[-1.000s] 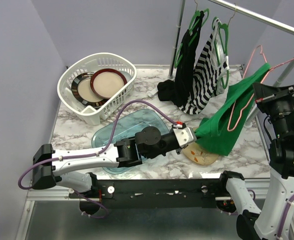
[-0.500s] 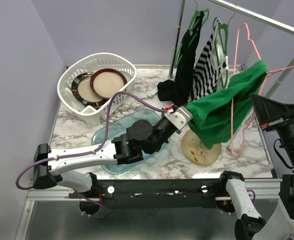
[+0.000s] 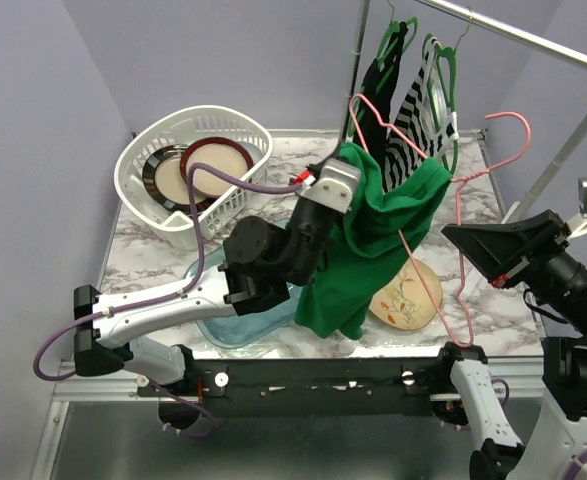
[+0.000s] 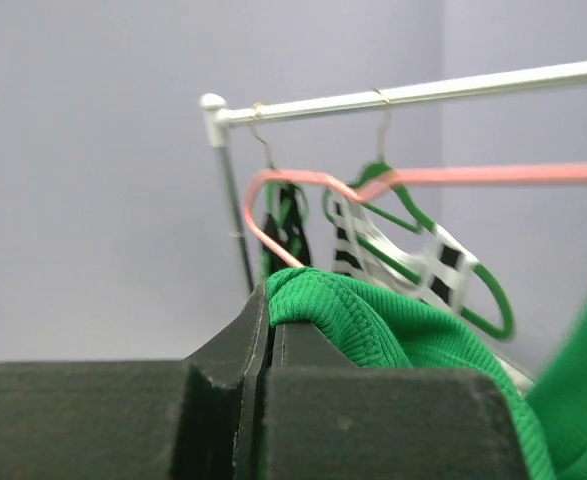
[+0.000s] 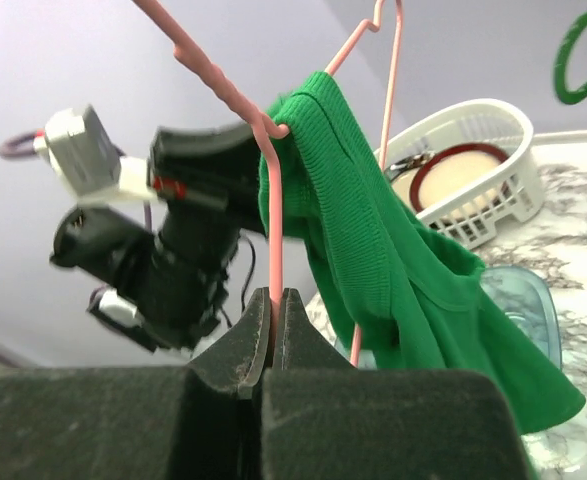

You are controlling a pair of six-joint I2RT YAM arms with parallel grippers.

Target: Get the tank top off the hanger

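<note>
The green tank top (image 3: 363,250) hangs in the air over the table's middle, still draped on the pink wire hanger (image 3: 459,270). My left gripper (image 3: 345,165) is raised and shut on the top's upper edge; in the left wrist view (image 4: 269,320) the ribbed green fabric (image 4: 393,330) is pinched between the jaws, with the pink hanger (image 4: 473,175) behind it. My right gripper (image 3: 451,232) is shut on the hanger's wire; in the right wrist view (image 5: 273,300) the wire (image 5: 273,220) runs up from the jaws, and one strap of the top (image 5: 373,250) hooks over it.
A white basket (image 3: 133,170) with plates stands at the back left. A clear blue tray (image 3: 213,270) lies under my left arm. A patterned plate (image 3: 413,300) lies under the top. On the rail (image 3: 513,35) hang a black garment (image 3: 373,120) and a striped one (image 3: 413,130).
My left gripper has risen and moved left, pulling the tank top with it. The hanger has swung left and tilted over. My right gripper has risen a little, still holding the wire.
</note>
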